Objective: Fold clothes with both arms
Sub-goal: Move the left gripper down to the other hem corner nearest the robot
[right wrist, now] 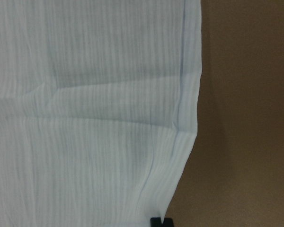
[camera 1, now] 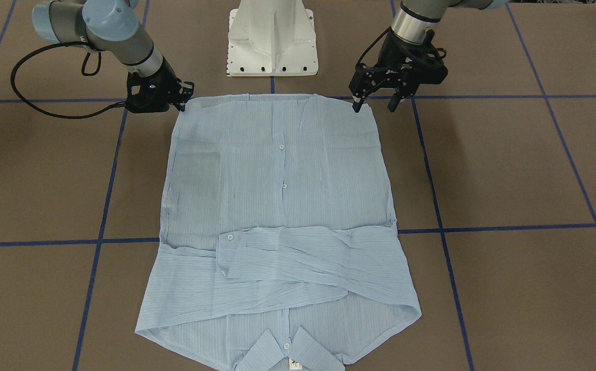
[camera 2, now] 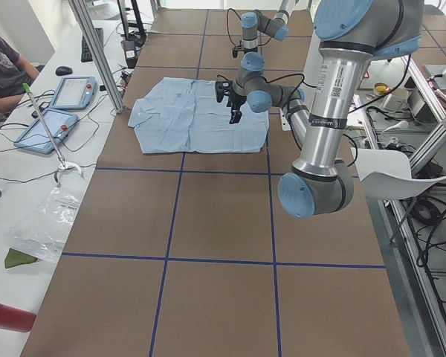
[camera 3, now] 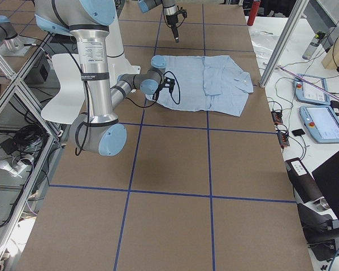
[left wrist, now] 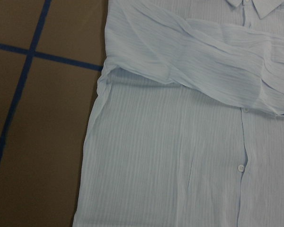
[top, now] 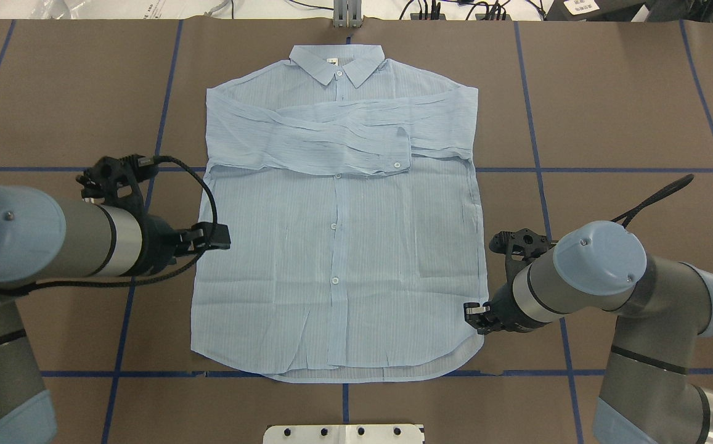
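The pale-blue striped shirt (camera 1: 277, 206) lies flat and buttoned on the brown table, collar away from the robot, with both sleeves folded across the chest (top: 338, 132). My left gripper (camera 1: 375, 107) hangs open well above the shirt's side edge near the hem; in the overhead view the left gripper (top: 219, 237) sits at the shirt's left edge. No fingers show in the left wrist view, only the shirt (left wrist: 180, 156) and the taped table. My right gripper (top: 472, 310) is low at the opposite side edge near the hem. Its fingertips (right wrist: 161, 221) meet on that edge.
The white pedestal base (camera 1: 272, 41) stands just behind the hem. Blue tape lines (top: 541, 169) grid the table. Two tablets (camera 2: 59, 108) and a seated person (camera 2: 4, 67) are at the far side, beyond the collar. Bare brown table (top: 627, 111) lies on both sides of the shirt.
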{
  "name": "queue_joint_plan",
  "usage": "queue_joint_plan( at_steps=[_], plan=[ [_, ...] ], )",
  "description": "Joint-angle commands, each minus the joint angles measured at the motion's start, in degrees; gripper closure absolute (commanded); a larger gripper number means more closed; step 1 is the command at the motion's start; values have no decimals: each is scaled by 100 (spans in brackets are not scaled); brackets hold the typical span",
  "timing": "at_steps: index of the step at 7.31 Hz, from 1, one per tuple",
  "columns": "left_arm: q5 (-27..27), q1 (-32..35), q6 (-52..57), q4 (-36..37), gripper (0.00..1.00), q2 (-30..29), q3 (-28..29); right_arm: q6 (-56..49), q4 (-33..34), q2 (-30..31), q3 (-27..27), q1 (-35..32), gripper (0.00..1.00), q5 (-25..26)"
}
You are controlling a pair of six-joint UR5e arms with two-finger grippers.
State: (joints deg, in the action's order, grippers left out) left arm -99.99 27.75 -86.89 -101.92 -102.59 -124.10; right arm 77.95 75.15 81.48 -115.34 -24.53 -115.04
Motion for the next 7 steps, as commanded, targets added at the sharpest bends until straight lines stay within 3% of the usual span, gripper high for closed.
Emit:
queue_joint_plan(
  at_steps=[1,3,7],
  plan=[
    [520,-872,-887,-920,5,692,18,10,-1,26,-172,-51,100,96],
    [1058,-1463,-1066,-900,6,959,166,352,-1,35,-305,-34,100,359],
    [1087,-1509,-979,-408,17,898,413,344,-1,9,-297,-25,100,342]
  ],
)
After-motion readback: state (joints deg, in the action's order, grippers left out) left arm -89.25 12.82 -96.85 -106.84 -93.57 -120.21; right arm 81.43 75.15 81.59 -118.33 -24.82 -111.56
